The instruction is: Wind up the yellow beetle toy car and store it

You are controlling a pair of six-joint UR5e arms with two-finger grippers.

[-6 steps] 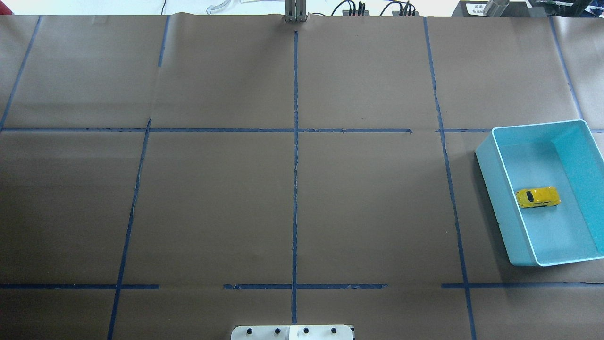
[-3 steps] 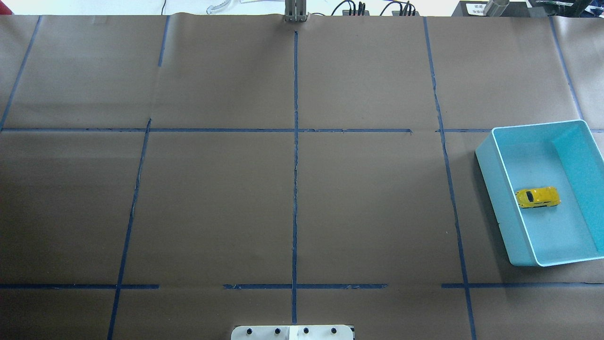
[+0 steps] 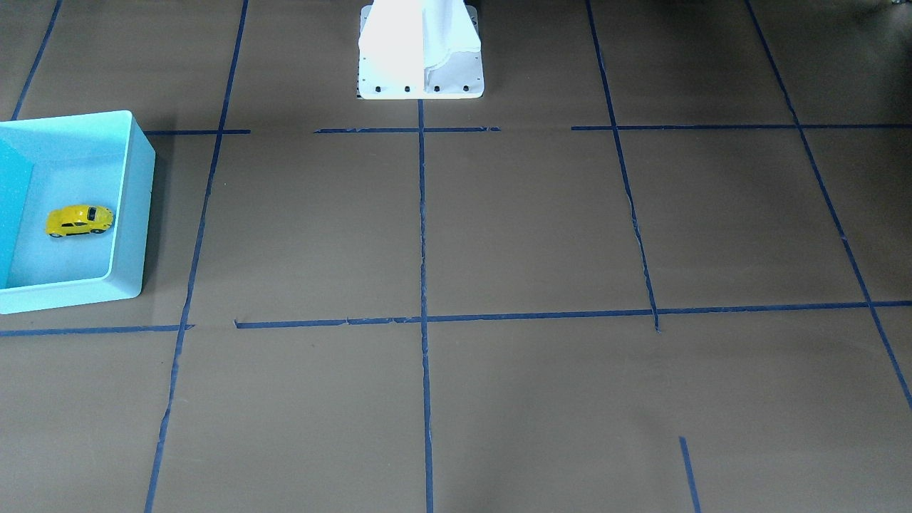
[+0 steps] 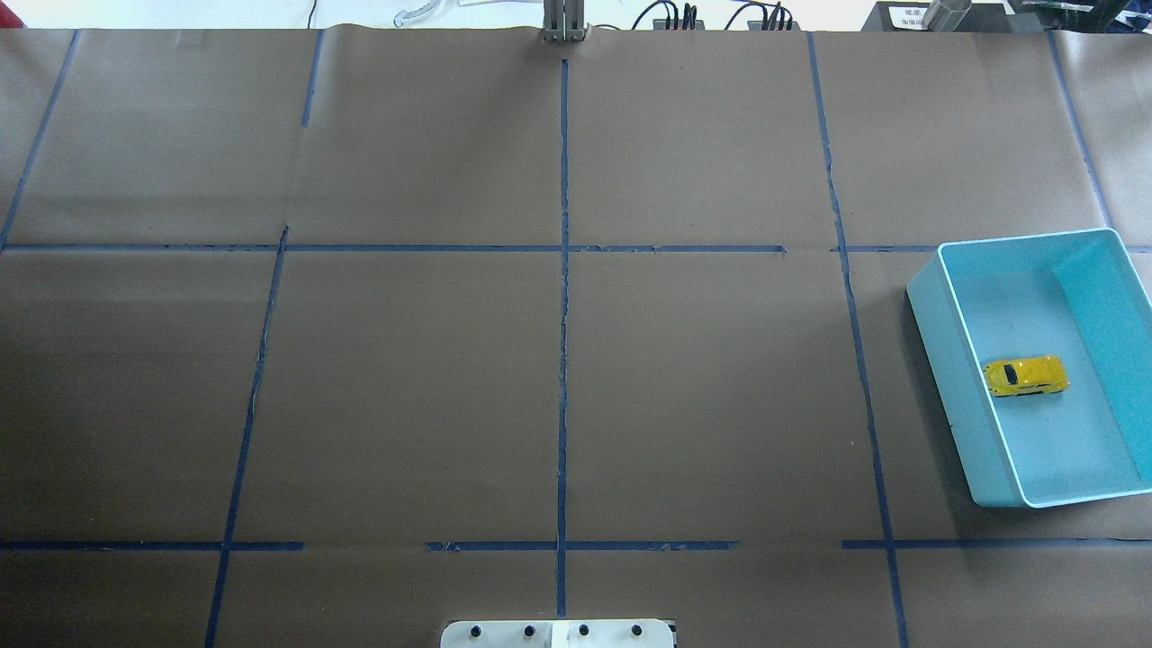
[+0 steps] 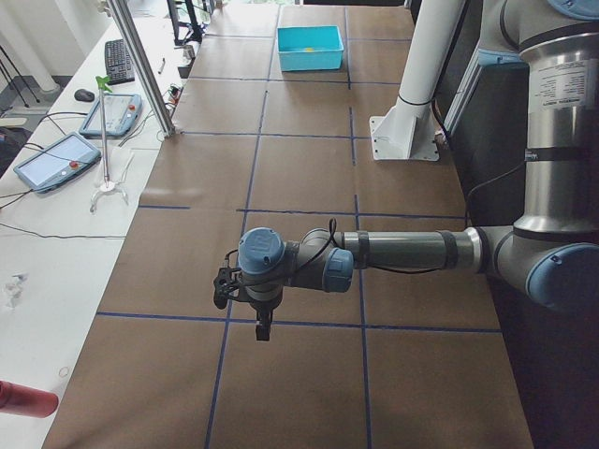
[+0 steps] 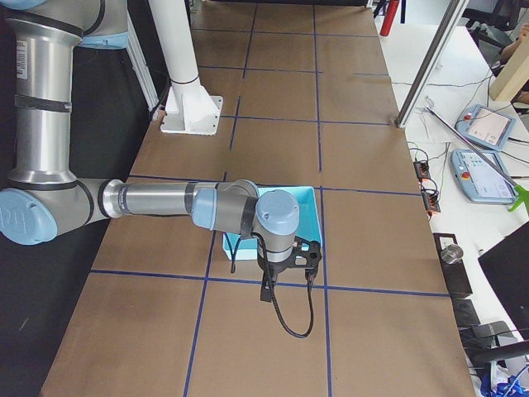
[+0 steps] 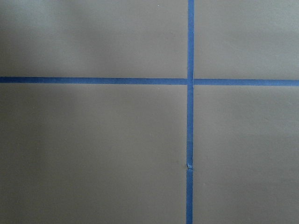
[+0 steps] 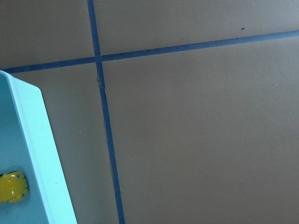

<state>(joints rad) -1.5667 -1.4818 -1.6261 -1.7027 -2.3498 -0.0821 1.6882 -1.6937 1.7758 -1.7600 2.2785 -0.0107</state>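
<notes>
Since the yellow beetle toy car (image 4: pixel 1027 375) lies inside the turquoise bin (image 4: pixel 958 378) near its wall, the right gripper (image 6: pixel 266 291), whose jaw state, like the left gripper's (image 5: pixel 263 331), cannot be told, might strike that wall reaching in.

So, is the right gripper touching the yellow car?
Apart. Overhead, the yellow beetle toy car lies alone in the turquoise bin; the right gripper is outside that view.

Legible text: none.
Spotted dark print on white label (image 4: pixel 907 14) beyond far edge of bench (image 4: pixel 405 378); too small to read.
</notes>
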